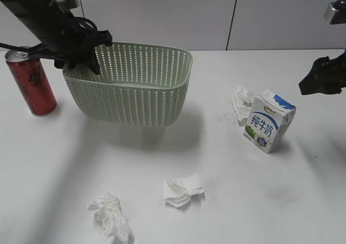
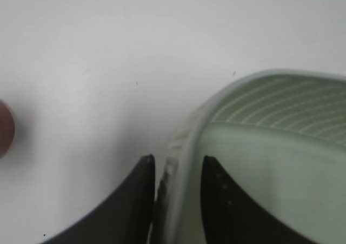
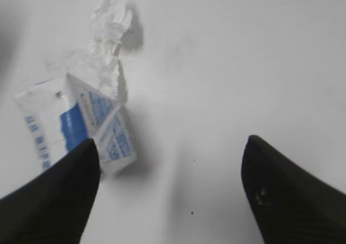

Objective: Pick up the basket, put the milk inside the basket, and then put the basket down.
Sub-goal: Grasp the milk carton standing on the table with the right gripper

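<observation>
Exterior view: the green basket [image 1: 132, 87] is at about 11 o'clock on the white tabletop [image 1: 259, 200]. It is tipped, with its left end higher than its right end, and there is a shadow under it. The left pincer [image 1: 86, 57] is closed on the left rim of the basket. In the left wrist view, 1 black finger [image 2: 130, 200] is on the outside of the rim and the other is on the inside, with the pale green wall [image 2: 184, 168] squeezed between them.

A red can [image 1: 31, 84] stands upright just beside the left end of the basket, at about 9 o'clock.

The milk [image 1: 268, 120] stands on the tabletop at about 3 o'clock, well apart from the basket. It is white with a blue top and blue writing. A crumpled tissue [image 1: 241, 103] lies just behind it, near its left side.

The right pincer [image 1: 324, 76] hangs above the tabletop to the right of the milk and holds nothing. In the right wrist view its 2 fingers [image 3: 281, 195] are spread wide apart, and the milk [image 3: 81, 130] sits just past the left finger.

2 more crumpled tissues lie near the front edge, 1 at about 6 o'clock [image 1: 183, 191] and 1 at about 7 o'clock [image 1: 111, 216].
</observation>
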You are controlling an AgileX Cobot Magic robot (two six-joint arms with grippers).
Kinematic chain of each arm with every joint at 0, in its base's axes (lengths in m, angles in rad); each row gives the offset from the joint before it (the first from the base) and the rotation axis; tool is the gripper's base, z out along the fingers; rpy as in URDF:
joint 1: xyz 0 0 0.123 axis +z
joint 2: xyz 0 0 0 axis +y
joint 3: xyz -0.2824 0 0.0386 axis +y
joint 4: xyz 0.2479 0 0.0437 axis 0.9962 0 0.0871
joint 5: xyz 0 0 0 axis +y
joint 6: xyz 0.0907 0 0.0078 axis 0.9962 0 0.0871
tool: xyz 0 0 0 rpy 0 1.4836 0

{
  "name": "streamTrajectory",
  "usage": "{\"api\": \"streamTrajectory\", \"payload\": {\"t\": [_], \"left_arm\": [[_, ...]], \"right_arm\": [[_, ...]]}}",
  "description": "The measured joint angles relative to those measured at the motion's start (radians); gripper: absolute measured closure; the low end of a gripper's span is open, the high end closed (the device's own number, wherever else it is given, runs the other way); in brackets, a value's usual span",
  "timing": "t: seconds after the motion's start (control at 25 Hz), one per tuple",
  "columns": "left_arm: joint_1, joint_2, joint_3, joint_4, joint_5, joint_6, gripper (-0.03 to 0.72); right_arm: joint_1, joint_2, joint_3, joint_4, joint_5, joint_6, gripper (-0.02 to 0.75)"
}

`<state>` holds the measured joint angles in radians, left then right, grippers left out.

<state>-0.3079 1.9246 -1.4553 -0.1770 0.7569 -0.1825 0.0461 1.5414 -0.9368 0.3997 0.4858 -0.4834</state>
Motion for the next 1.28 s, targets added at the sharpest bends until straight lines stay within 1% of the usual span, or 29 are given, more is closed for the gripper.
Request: {"api": "streamTrajectory", "payload": {"t": [0.16, 0.24, 0.44, 0.56, 0.76, 0.92, 1.16, 1.28], "left_arm": [[0.0, 0.0, 0.0, 0.0, 0.006, 0.0, 0.462], [0.0, 0.0, 0.0, 0.0, 0.006, 0.0, 0.462], [0.0, 0.0, 0.0, 0.0, 0.007, 0.0, 0.462], [0.0, 0.0, 0.0, 0.001, 0.007, 0.0, 0.462], [0.0, 0.0, 0.0, 0.002, 0.008, 0.0, 0.462], [0.0, 0.0, 0.0, 0.003, 0.009, 0.0, 0.462], [0.0, 0.0, 0.0, 0.003, 0.01, 0.0, 0.462], [0.0, 0.0, 0.0, 0.003, 0.012, 0.0, 0.462]], "right_arm": [[0.0, -0.128, -0.001, -0.007, 0.173, 0.066, 0.122], [0.0, -0.189, -0.001, -0.031, 0.27, 0.141, 0.123], [0.0, -0.337, -0.001, -0.167, 0.527, 0.326, 0.136], [0.0, -0.436, -0.001, -0.211, 0.621, 0.385, 0.143], [0.0, -0.66, 0.021, -0.216, 0.646, 0.413, 0.143], [0.0, -0.86, 0.074, -0.231, 0.645, 0.42, 0.143], [0.0, -1.124, 0.195, -0.328, 0.64, 0.469, 0.143], [0.0, -1.226, 0.264, -0.337, 0.632, 0.477, 0.144]]}}
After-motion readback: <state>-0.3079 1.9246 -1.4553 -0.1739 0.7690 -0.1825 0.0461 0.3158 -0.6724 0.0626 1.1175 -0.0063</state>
